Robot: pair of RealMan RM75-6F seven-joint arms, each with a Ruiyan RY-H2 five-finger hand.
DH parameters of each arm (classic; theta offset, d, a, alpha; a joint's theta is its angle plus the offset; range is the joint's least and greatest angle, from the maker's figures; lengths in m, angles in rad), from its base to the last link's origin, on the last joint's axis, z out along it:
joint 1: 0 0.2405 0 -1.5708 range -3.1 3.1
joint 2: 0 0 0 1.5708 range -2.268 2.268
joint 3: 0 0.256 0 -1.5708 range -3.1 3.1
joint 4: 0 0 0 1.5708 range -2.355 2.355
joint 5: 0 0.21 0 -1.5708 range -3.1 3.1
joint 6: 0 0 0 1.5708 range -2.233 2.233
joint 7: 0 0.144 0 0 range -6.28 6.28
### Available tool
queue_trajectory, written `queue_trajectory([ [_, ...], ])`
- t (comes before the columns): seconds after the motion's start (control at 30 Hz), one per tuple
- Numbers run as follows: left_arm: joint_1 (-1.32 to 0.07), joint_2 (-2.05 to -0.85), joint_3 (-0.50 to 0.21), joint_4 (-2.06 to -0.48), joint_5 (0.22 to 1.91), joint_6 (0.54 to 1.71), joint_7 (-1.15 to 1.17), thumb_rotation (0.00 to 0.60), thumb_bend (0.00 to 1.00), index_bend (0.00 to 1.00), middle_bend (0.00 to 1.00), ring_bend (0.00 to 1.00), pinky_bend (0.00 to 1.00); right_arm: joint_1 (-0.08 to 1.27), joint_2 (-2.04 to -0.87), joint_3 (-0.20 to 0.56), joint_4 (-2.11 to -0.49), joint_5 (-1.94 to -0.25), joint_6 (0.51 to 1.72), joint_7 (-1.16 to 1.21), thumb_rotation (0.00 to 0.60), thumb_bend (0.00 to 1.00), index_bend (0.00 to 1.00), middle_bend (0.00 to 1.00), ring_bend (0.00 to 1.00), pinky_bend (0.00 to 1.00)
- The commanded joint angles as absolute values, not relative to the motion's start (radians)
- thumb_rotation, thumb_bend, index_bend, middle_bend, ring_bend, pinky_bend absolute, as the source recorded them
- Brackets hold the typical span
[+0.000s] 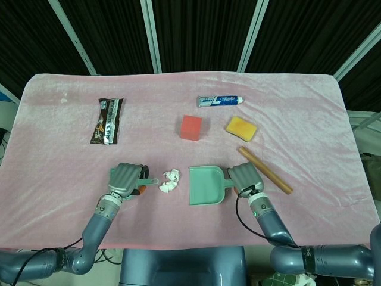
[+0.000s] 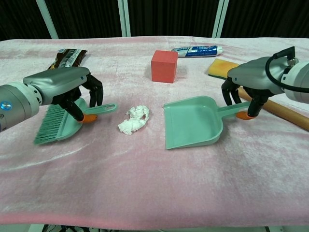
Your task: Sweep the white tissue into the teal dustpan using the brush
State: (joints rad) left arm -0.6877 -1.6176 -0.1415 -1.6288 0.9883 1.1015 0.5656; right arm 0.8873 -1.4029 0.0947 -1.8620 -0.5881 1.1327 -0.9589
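Tissue (image 2: 134, 119): white, crumpled into a small loose wad with ragged folds, lying on the pink cloth (image 2: 154, 183) between the brush and the dustpan, touching neither. Brush (image 2: 60, 123): teal, bristles fanned toward the near left, handle pointing right toward the tissue; left hand (image 2: 67, 87) grips it, fingers curled over the handle, bristle end lifted off the cloth as far as the chest view shows. Dustpan (image 2: 193, 121): teal, flat scoop with its wide mouth facing left, just right of the tissue; right hand (image 2: 253, 77) holds its handle, fingers wrapped down around it. Behind, well apart: red block (image 1: 191, 127), toothpaste tube (image 1: 220, 100), yellow sponge (image 1: 241, 128), wooden stick (image 1: 266, 170), dark snack packet (image 1: 108, 120)
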Motion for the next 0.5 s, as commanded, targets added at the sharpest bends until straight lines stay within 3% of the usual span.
queue_trajectory([
  [0.03,-0.692,-1.617,-0.148,-1.640,0.993,1.101,0.562,0.600,0.38,0.58,0.64,0.90,1.00,0.924,-1.416,0.112,-1.879,-0.522,1.170,-1.009,0.600,0.59,0.66,0.66,0.71,0.76],
  [0.5,-0.742,-1.674,-0.191,-1.620,1.016,1.076,0.529,0.600,0.38,0.58,0.65,0.90,1.00,0.946,-1.452,0.109,-1.848,-0.483,1.232,-1.039,0.600,0.59,0.66,0.66,0.71,0.76],
])
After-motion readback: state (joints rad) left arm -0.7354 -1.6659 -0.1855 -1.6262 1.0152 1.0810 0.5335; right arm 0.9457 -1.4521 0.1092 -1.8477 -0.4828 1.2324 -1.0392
